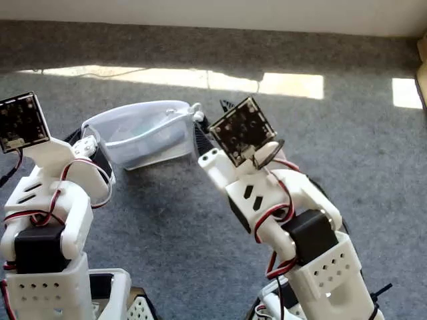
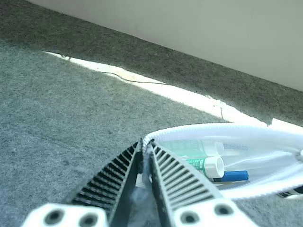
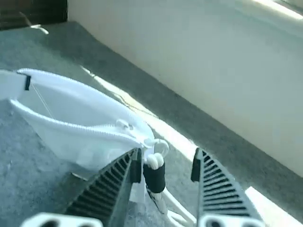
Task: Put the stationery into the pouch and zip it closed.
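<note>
Grey carpet (image 1: 193,227), crossed by a sunlit strip (image 1: 293,85) below a pale wall (image 1: 267,12), lay under the pouch (image 1: 143,137), which was held toward the carpet's far edge. The left gripper (image 2: 146,147) was pinched tight on one end of it, with stationery (image 2: 213,165) inside and the mouth gaping. The right gripper (image 3: 165,158) stood well open and held nothing; the zip pull (image 3: 154,172) sat between its jaws, against one finger. Closing off-centre could probably nudge the pull aside. A hard tug might drag the pouch out of the left pinch.

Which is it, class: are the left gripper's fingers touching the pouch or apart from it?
Touching. The left wrist view shows the left gripper with its fingers shut on the end of the pouch, zipper edge pinched between them.
</note>
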Available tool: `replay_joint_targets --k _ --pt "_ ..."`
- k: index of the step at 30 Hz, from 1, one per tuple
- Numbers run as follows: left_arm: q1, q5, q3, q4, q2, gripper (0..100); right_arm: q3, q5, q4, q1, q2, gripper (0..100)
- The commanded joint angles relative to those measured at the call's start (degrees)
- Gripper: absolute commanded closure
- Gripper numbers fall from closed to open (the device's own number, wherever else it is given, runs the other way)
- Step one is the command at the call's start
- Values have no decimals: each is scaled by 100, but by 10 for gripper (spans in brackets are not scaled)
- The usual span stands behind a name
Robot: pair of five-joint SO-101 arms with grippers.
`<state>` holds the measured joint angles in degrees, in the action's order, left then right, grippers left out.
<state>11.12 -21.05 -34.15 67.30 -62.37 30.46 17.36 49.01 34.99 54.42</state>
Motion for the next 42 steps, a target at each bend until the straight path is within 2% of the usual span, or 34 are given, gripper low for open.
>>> replay_joint_targets --k 1,6,11,14,21,37,42 --pt "-57 26 -40 53 13 993 180 141 -48 -66 101 759" --pt "-75 26 -40 53 13 993 549 765 -171 -48 92 724" --pt "-84 26 -40 53 13 993 875 809 -725 -48 -4 724" --pt "-84 26 -40 53 13 993 901 809 -769 -48 -541 724" --pt "-84 26 -40 53 13 993 338 809 -901 -66 -1560 724" --pt "-84 35 -189 18 13 993 277 835 -901 -57 -1569 724" --pt "-84 35 -189 18 13 993 268 1275 -919 -48 -1569 724"
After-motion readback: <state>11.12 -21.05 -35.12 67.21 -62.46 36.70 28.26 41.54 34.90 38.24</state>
